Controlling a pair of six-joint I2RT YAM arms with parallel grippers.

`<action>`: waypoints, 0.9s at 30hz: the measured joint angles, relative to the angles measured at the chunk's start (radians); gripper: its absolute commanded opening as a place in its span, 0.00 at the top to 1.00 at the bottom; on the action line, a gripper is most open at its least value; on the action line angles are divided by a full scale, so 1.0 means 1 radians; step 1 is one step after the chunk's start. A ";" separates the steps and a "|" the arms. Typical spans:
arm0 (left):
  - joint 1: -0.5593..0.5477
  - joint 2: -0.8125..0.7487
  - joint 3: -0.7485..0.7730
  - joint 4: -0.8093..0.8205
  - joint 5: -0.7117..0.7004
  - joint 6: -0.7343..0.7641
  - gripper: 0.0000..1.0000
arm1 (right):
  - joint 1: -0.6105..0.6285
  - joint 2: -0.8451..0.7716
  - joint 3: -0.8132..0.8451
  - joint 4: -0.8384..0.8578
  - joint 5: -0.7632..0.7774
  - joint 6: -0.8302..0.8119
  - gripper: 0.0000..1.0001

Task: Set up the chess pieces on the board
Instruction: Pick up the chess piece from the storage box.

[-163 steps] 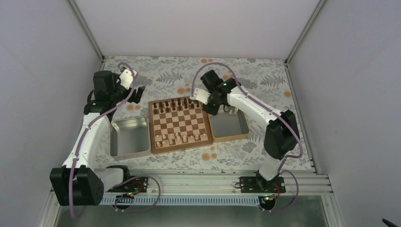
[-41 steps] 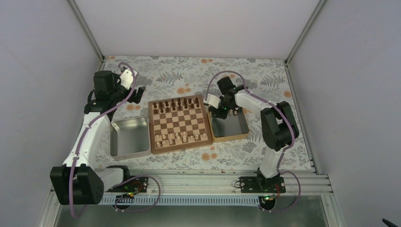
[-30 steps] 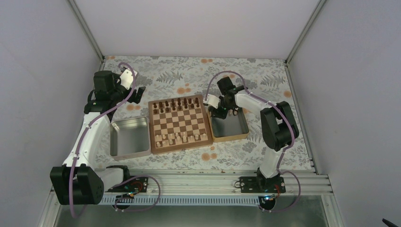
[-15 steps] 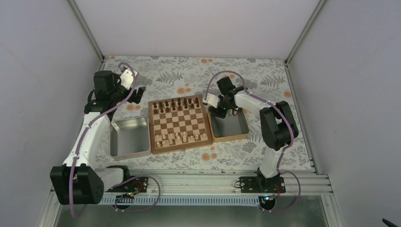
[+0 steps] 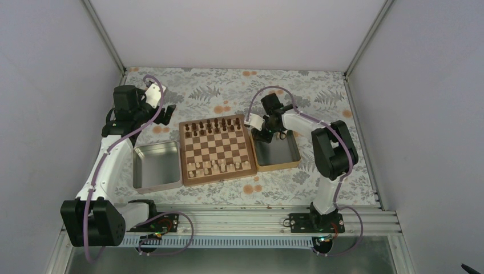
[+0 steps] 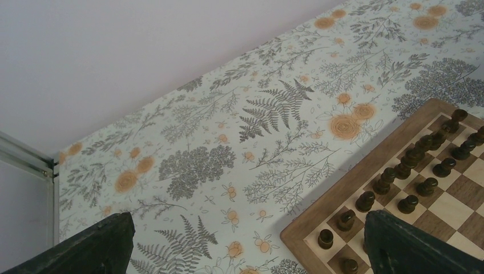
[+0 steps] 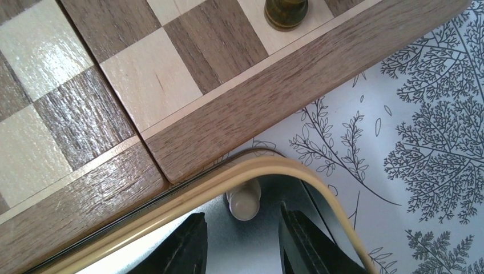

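The board (image 5: 217, 149) lies mid-table, with dark pieces along its far rows and pale chess pieces (image 5: 220, 166) along its near rows. My right gripper (image 5: 263, 136) is down in the far left corner of the wooden-rimmed tray (image 5: 292, 164). In the right wrist view it (image 7: 242, 245) is open, and one pale chess piece (image 7: 244, 202) lies against the tray's rim (image 7: 171, 205) just beyond the fingertips, untouched. The board's corner (image 7: 228, 108) shows above. My left gripper (image 5: 165, 114) hangs open (image 6: 245, 260) off the board's far left corner (image 6: 365, 177), holding nothing.
A shiny metal tray (image 5: 155, 165) sits against the board's left side. Dark pieces (image 6: 399, 171) stand close together on the board's far rows, one (image 7: 285, 11) near the right corner. The floral tablecloth (image 6: 228, 142) runs to the enclosure walls.
My right gripper has left the board's far right corner and dropped into the wooden-rimmed tray's corner; over the last second it only shifted slightly. The left arm has stayed still.
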 measured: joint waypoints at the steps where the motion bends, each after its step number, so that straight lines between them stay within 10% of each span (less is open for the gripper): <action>1: 0.000 0.000 0.000 0.000 0.000 0.000 0.00 | 0.000 0.000 0.000 0.003 -0.001 0.000 0.65; 27: 0.000 0.000 0.000 0.000 0.003 0.000 0.00 | 0.005 -0.022 -0.015 0.006 0.011 -0.007 0.93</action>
